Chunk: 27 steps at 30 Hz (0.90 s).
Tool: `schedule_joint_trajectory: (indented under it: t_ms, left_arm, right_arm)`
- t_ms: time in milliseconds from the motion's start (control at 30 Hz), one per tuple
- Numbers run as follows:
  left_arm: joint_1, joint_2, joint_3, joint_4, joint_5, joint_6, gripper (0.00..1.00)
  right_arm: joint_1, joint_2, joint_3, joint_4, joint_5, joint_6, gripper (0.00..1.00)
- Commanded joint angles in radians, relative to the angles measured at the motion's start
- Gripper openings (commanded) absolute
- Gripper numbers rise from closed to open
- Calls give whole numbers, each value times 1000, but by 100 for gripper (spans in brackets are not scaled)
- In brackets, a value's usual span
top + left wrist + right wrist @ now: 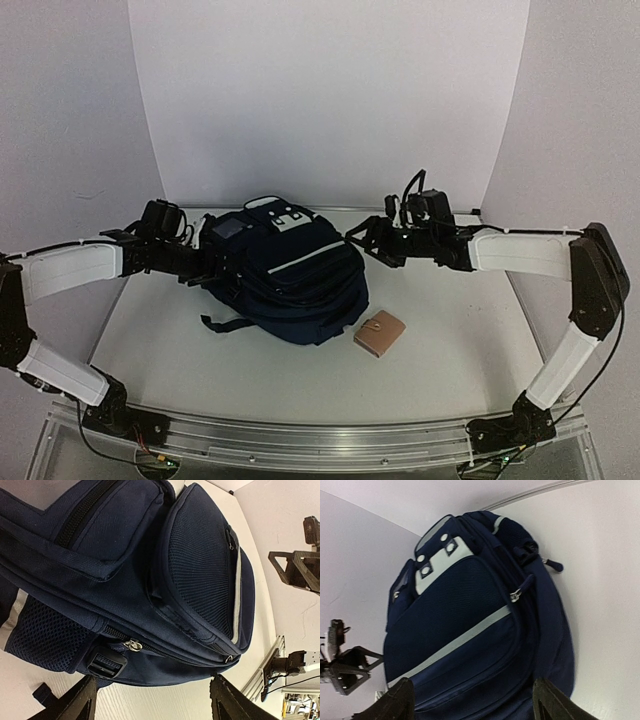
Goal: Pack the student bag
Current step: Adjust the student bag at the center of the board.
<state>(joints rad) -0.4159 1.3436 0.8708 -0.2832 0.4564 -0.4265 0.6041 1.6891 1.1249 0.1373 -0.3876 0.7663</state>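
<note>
So, quick look from my end: the student bag [285, 275] is lying flat on its back in the middle of the worktop [450, 330], front pocket facing up and its top end toward the back wall. The arms have it bracketed, one on each flank. I reckon that's so either one can pin the fabric while the other goes for a zip.

The left gripper [205, 268] sits right at the bag's left side, by the mesh side pocket and the buckle [106, 662]. Its jaws are spread wide with nothing in them. The right gripper [360, 238] hangs just off the upper right side, also spread wide and holding nothing.

Every zip I can see looks closed, so my guess is the packing hasn't properly got going. A small tan wallet-looking thing [379, 334] lies just beside the bag's lower right corner. It's probably meant to go in, and it looks handy for the right arm.

The surface is a plain white matte worktop, with an aluminium rail [320, 442] along the near edge where the bases bolt on. White backdrop panels [330, 90] stand on three sides, and the light is soft and even.
</note>
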Motion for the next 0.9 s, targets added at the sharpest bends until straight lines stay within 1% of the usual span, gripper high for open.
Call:
schedule_joint_trajectory:
  t_ms: [0, 100, 233, 367, 433, 667, 767, 867]
  left_arm:
    - [10, 44, 4, 174, 64, -24, 76]
    - [16, 92, 27, 227, 111, -60, 76]
    - [17, 159, 52, 238, 118, -70, 75]
    - [17, 211, 79, 235, 141, -60, 80]
    - [17, 226, 86, 241, 156, -58, 80]
    - [17, 253, 91, 276, 222, -54, 80]
    - [17, 251, 84, 276, 234, -53, 80]
    - [17, 227, 68, 272, 223, -37, 81]
  right_arm:
    - [64, 2, -55, 108, -105, 155, 58]
    - [99, 25, -76, 136, -99, 190, 57]
    - [126, 39, -104, 167, -61, 236, 55]
    - [144, 37, -131, 176, -13, 269, 56]
    - [151, 39, -139, 177, 0, 284, 56]
    - [160, 106, -96, 190, 9, 268, 56]
    - [160, 132, -65, 206, 14, 251, 51]
    - [160, 142, -35, 214, 27, 239, 41]
